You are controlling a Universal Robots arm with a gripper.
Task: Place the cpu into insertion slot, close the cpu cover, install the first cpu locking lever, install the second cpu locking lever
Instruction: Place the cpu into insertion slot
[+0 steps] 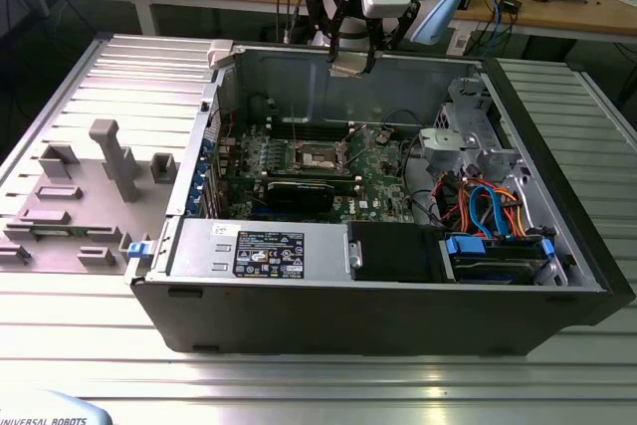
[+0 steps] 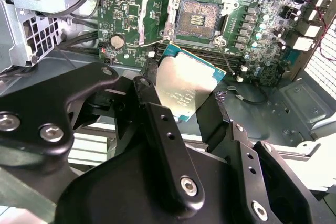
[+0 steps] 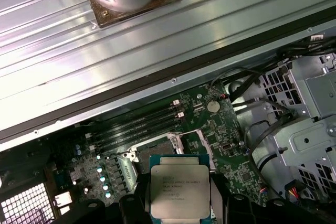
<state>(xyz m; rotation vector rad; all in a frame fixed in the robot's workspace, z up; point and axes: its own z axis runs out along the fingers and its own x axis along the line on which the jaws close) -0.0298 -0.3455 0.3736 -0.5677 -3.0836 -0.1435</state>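
- Silver-topped cpu [image 2: 185, 88] sits pinched by its edges in the jaws of the gripper [image 1: 350, 57], tilted in the second wrist view.
- Step in hand: placing the cpu. Insertion slot [image 2: 198, 18] lies bare on the green board, well apart from the chip.
- Arm hangs above the open computer case [image 1: 299, 311], wrist pointing down.
- Judgement: seating calls for levelling the chip and squaring it to the socket rim.

cpu [image 2: 186, 85] silver-grey, green-edged | circuit board [image 2: 131, 19] green | tool [image 2: 181, 92] black | cables [image 1: 485, 208] blue, orange
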